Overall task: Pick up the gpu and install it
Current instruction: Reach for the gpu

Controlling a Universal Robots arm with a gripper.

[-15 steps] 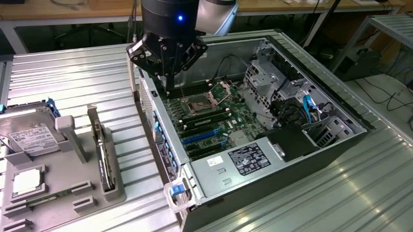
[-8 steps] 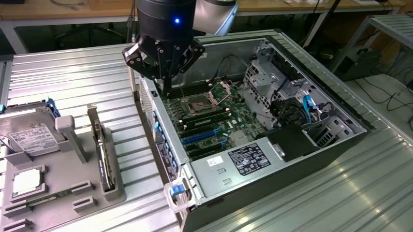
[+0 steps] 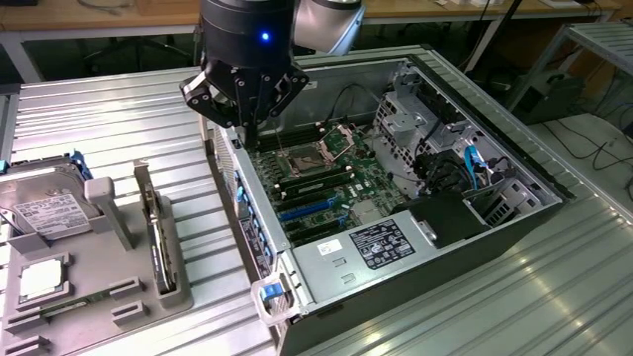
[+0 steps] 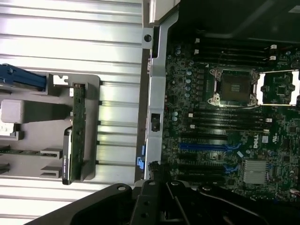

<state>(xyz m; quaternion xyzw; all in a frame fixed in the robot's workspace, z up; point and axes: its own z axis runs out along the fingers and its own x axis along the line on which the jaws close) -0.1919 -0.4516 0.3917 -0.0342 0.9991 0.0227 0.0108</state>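
— Any writing you can make out?
— White lettering on the motherboard [image 4: 257, 143], turned sideways, looks like "DELL".
— And the stickers?
— The power supply label [image 3: 381, 245] at lower centre and the hard drive label [image 3: 46, 211] at left are too fine to read.

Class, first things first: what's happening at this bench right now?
A robot arm's gripper, shut and apparently empty, hangs over the edge of an open computer case. The gpu stands on edge in a grey holder beside the case, not gripped, near a hard drive. The motherboard's expansion slots look vacant.
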